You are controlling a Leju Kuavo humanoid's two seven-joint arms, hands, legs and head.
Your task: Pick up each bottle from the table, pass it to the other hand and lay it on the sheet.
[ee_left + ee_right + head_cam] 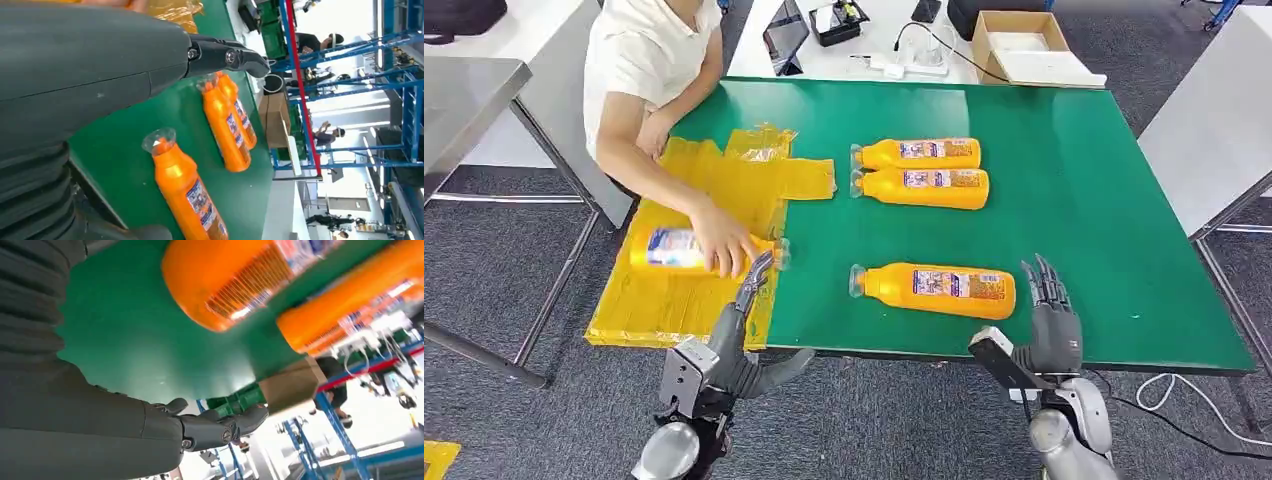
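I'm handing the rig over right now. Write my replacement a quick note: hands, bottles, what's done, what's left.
Left hand: holds nothing, fingers by the neck end of the bottle on the sheet.
Right hand: open, empty, just past the base of the near bottle, not touching.
A person's hand rests on the sheet's bottle.
Done: one bottle lies on the yellow sheet.
Left: the near bottle and two far bottles lying side by side on the green table.
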